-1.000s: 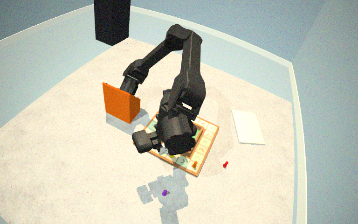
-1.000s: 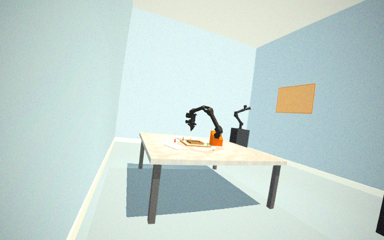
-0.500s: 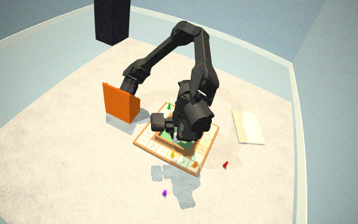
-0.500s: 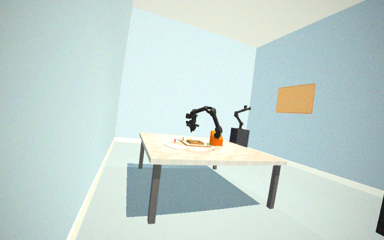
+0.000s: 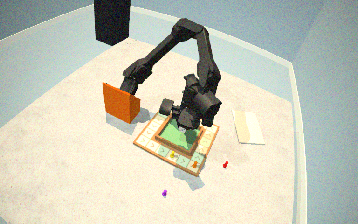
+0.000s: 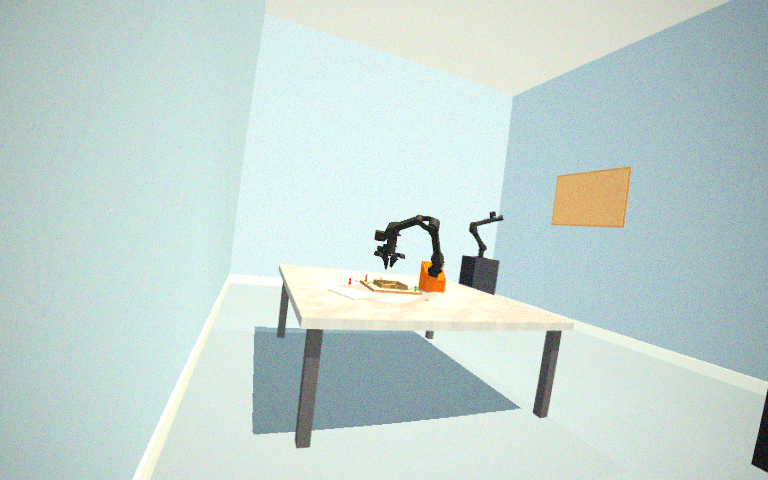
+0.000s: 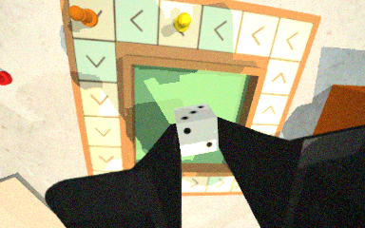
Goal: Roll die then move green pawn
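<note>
The gripper (image 5: 182,127) (image 6: 388,267) (image 7: 194,125) is clamping the die (image 5: 182,129) (image 7: 196,130) between its two fingers and is holding it over the tray (image 5: 172,145) (image 6: 390,286) (image 7: 190,62). The die is hanging above the green tray floor, clear of it, and is showing three pips on one face and two on another in the wrist view. The arm (image 5: 161,50) (image 6: 419,219) is arching over the table (image 5: 65,158) (image 6: 453,316), and its fingers are pointing down

The tray is sitting inside the board's (image 5: 142,140) (image 7: 101,99) ring of arrow squares. The yellow pawn (image 5: 172,154) (image 7: 182,22) is standing on a square along one side, and the orange pawn (image 5: 194,164) (image 7: 84,16) is standing on the corner square, with one square lying between them. The green pawn (image 6: 415,288) is showing in the exterior view at the board's end near the orange box (image 5: 117,105) (image 6: 425,277) (image 7: 347,111); its exact square is too small to tell there

Off the board, the red pawn (image 5: 225,164) (image 6: 350,280) (image 7: 5,78) is standing near the orange pawn's corner, while the purple pawn (image 5: 164,192) is standing well apart from the board. The pad (image 5: 254,129) (image 6: 350,292) (image 7: 14,199) is lying flat beside the board. Behind the table, another arm (image 6: 476,238) is standing on a dark stand (image 6: 479,272)
</note>
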You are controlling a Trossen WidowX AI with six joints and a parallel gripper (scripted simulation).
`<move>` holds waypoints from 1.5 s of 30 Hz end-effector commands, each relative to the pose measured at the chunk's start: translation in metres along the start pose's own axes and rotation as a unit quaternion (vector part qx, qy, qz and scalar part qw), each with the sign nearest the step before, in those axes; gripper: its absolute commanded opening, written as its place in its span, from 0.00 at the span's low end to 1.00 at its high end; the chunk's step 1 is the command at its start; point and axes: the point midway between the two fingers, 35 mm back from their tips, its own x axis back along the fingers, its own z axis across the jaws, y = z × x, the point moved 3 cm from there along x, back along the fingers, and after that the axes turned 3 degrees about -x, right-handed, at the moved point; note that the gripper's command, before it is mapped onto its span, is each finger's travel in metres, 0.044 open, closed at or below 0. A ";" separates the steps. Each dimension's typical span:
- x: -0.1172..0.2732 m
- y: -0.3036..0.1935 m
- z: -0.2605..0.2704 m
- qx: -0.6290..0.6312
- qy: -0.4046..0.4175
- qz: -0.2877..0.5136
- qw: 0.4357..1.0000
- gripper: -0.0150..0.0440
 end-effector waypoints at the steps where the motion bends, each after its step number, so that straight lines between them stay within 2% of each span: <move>1: -0.007 -0.019 -0.002 -0.049 -0.001 0.006 0.999 0.25; 6: -0.013 -0.038 -0.004 -0.099 -0.005 0.011 0.995 0.25; 12: -0.014 -0.040 -0.005 -0.100 -0.010 0.001 0.995 0.25; 25: -0.028 -0.048 -0.011 -0.098 -0.072 -0.198 0.973 0.25; 37: -0.035 -0.058 -0.012 -0.091 -0.035 -0.381 0.919 0.25; 42: -0.034 -0.060 -0.011 -0.090 -0.025 -0.400 0.912 0.25; 45: -0.015 -0.075 -0.001 -0.090 -0.024 -0.401 0.912 0.25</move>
